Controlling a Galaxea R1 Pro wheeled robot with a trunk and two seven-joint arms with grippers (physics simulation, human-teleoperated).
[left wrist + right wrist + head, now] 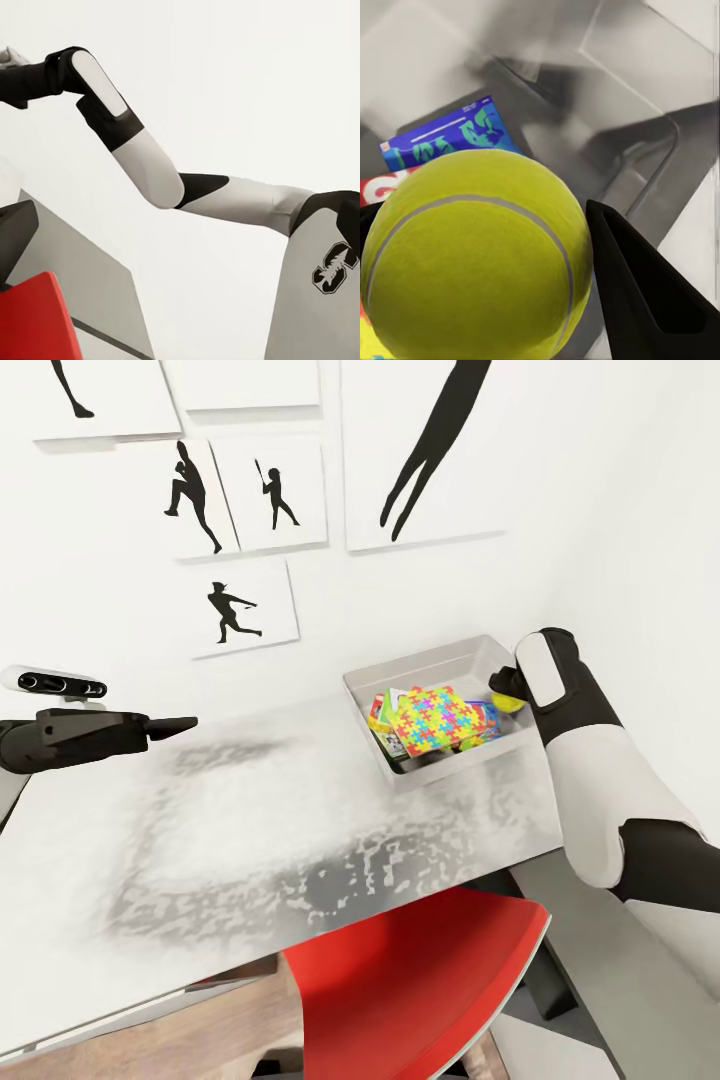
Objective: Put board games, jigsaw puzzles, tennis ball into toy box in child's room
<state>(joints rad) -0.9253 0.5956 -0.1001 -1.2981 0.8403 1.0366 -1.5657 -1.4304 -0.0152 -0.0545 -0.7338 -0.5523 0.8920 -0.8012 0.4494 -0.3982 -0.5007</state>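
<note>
My right arm (pixel 600 780) is showing smooth white shells broken by black joint bands, with 1 rounded white panel set into the black wrist housing. My left arm (pixel 60 740) is showing matte black, tapering to a slim dark finger (pixel 172 726), and is carrying a white camera bar (pixel 55 683) with dark lenses. My trunk (pixel 315 300) is wearing a black tree-and-S emblem (pixel 334 266) on pale grey. My right finger (pixel 649 296) is looking black and angular.

One mark reads clearly: a black letter S with a tree set through it, on the robot's grey trunk panel (pixel 332 268). Lettering on the blue game box (pixel 450 139) is too blurred to read.
</note>
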